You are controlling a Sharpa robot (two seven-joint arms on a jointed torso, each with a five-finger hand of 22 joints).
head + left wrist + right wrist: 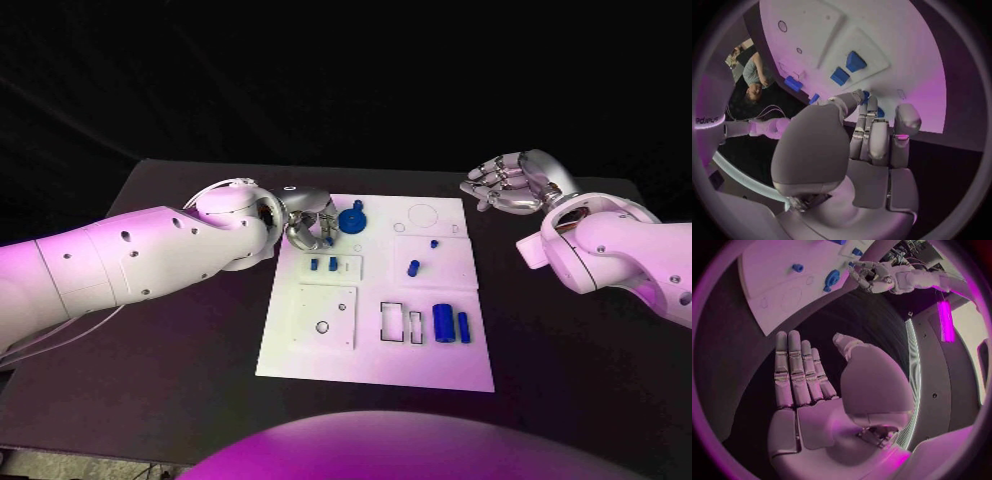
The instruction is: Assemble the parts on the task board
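On the black bench (173, 400) lies the white task board (378, 355), blue parts (450, 324) in its recesses. At its far left corner the left hand (306, 222) pinches a blue round part (352, 217). Beside the far right corner the right hand (508, 186) hovers, fingers (795, 370) straight, holding nothing.

Left hand (306, 222) sits over the far-left corner of the task board (372, 368), fingers curled at the round blue part (353, 217), so that corner is blocked. Right hand (508, 184) hovers off the board's far-right corner, over bare black table (577, 370). Board's near half is unobstructed from above; only low blue parts (451, 323) near the right edge. Small parts (325, 264) stand just nearside of the left hand.
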